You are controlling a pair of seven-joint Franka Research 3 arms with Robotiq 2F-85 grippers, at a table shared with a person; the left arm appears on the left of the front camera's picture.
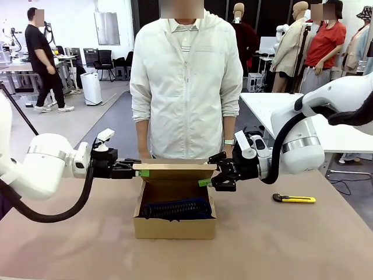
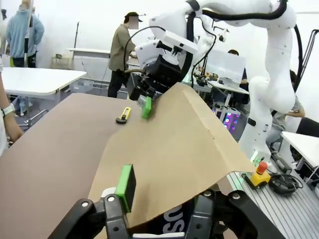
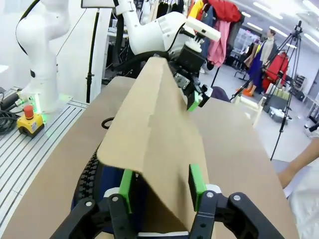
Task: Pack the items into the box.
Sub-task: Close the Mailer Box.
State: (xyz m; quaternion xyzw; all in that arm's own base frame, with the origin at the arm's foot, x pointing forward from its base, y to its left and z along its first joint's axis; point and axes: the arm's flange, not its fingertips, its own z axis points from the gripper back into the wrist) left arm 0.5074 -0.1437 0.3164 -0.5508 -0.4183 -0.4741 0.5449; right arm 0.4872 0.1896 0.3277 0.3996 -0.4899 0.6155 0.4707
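Box (image 1: 175,219) sits mid-table, front face toward the robot, lid flap (image 1: 175,170) raised and roughly level above the opening. Navy pouch (image 1: 175,208) lies inside the box, on the bottom, dark ribbed edge visible under the flap. Black gadget: can't tell where it is.

Left gripper (image 1: 135,169) comes in from the left at flap height, fingers partly spread with the left end of the flap between them; green pad (image 1: 144,172) sits against the flap edge. Left wrist view: one green pad (image 2: 124,186) lies flat on the flap's upper face, the other finger goes under the cardboard. Looks pinched on the flap, jaws only narrowly apart.

Right gripper (image 1: 211,178) comes in from the right, same height, green pad (image 1: 204,182) at the flap's right end. Right wrist view: both green pads (image 3: 197,184) straddle the folded flap, one each side, cardboard standing between them. Contact looks close, but whether the squeeze is firm can't be told.

Yellow-and-black utility knife (image 1: 294,199) lies on the table (image 1: 280,245) well right of the box. Person (image 1: 186,81) in a pale jacket stands at the far side, directly behind the box.
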